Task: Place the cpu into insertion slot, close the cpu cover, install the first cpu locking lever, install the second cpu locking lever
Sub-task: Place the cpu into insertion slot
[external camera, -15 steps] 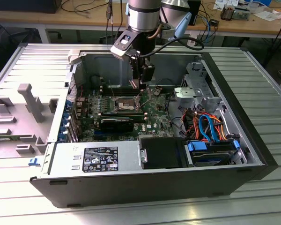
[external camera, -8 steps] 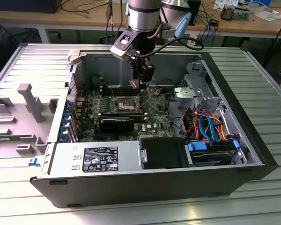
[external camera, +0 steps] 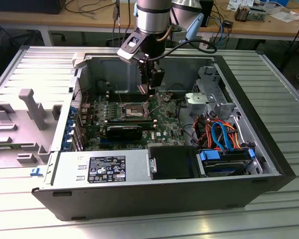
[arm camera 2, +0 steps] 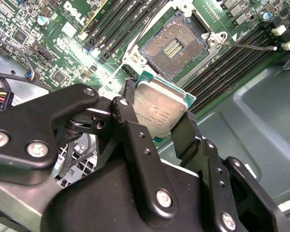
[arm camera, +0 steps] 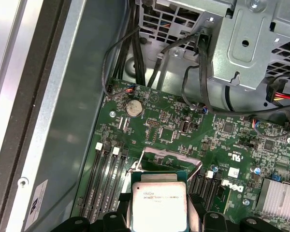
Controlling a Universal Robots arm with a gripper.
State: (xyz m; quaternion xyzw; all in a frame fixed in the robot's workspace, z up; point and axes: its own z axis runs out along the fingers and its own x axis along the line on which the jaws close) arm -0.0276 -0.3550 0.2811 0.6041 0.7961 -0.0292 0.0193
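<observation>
In the exterior view the gripper [external camera: 147, 92] hangs inside the case [external camera: 249, 130], over the board [external camera: 165, 120]. In the second wrist view its fingers [arm camera 2: 182, 133] clamp the cpu [arm camera 2: 159, 107] by two edges, near the bare slot [arm camera 2: 176, 44], not in it. In the first wrist view the cover [arm camera: 170, 158] seems raised.

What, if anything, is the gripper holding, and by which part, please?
The gripper holds the cpu by two opposite edges, pinched between its fingers; it is not yet in the insertion slot.
</observation>
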